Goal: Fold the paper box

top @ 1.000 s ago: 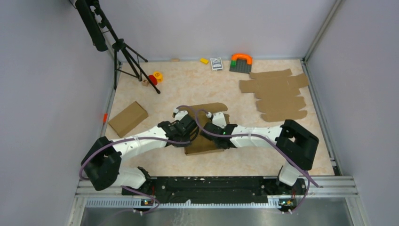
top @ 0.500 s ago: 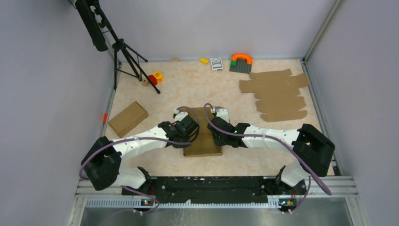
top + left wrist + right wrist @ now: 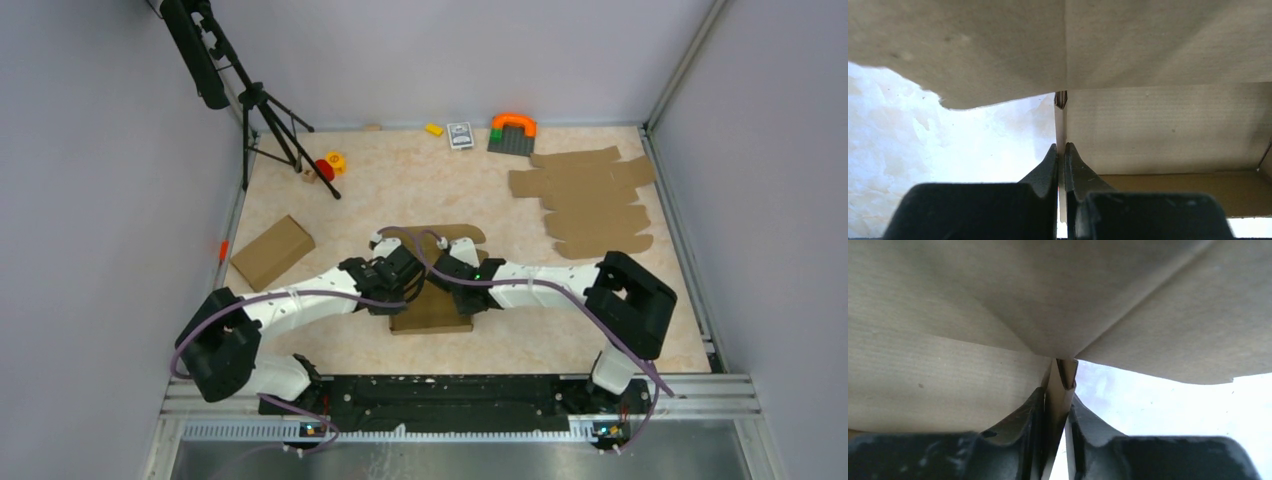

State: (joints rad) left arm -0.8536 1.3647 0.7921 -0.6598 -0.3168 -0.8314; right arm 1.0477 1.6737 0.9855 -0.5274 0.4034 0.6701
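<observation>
The paper box (image 3: 432, 312) is brown cardboard, partly folded, at the table's middle between both arms, its lid flap (image 3: 462, 233) lying toward the far side. My left gripper (image 3: 408, 287) is shut on the box's left side wall; the left wrist view shows both fingers (image 3: 1048, 170) pinching the thin wall edge (image 3: 1060, 130), with the lid panel (image 3: 1148, 40) overhead. My right gripper (image 3: 462, 290) is shut on the right side wall; the right wrist view shows the doubled wall (image 3: 1060, 390) clamped between its fingers (image 3: 1030, 415).
A pile of flat brown cardboard sheets (image 3: 590, 200) lies at the far right. A closed brown box (image 3: 272, 251) sits at the left. A tripod (image 3: 270, 125), small toys (image 3: 330, 165), a card pack (image 3: 460, 135) and an orange-and-green block piece (image 3: 512, 132) line the far edge.
The right arm swung out to the right and back, and its gripper stayed at the box's right wall. The lid flap rose upright and then dropped back toward the far side. The left arm barely moved.
</observation>
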